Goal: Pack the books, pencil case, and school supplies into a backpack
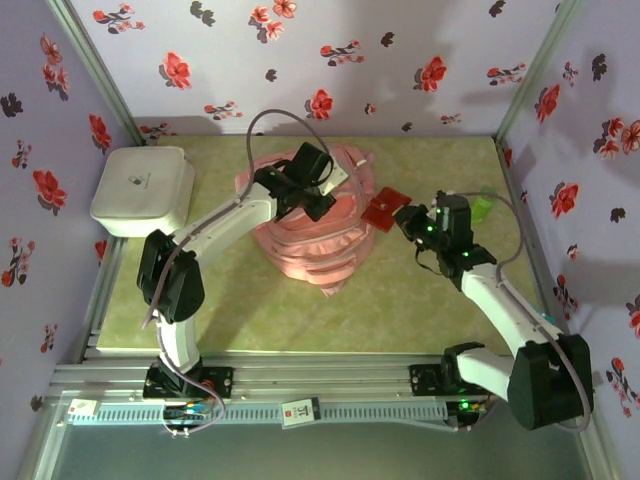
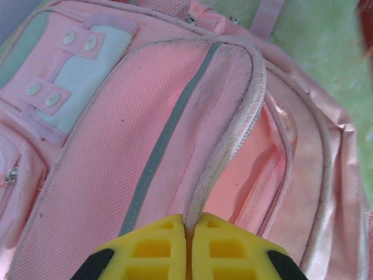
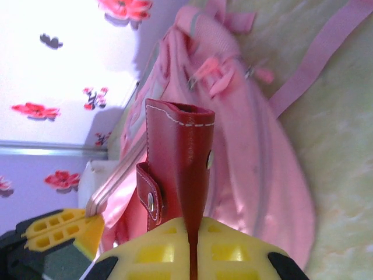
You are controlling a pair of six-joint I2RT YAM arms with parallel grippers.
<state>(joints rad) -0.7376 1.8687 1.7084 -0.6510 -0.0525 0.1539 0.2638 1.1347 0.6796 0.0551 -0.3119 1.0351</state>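
Note:
The pink backpack (image 1: 312,250) lies in the middle of the table. Its mint pocket panels (image 2: 76,76) show in the left wrist view. My left gripper (image 2: 189,228) is shut on the pale zipper edge of the backpack's front flap (image 2: 233,134) and holds it up off the open compartment. That gripper sits over the backpack's top (image 1: 305,195). My right gripper (image 3: 192,226) is shut on a red leather snap case (image 3: 180,157), held upright just right of the backpack (image 3: 274,146). From above, the case (image 1: 385,208) hangs at the backpack's right edge. The books are out of view.
A white rounded box (image 1: 145,188) stands at the back left of the table. A small green object (image 1: 483,208) lies behind the right arm. Pink straps (image 3: 326,52) trail on the green mat behind the backpack. Flowered walls close in three sides.

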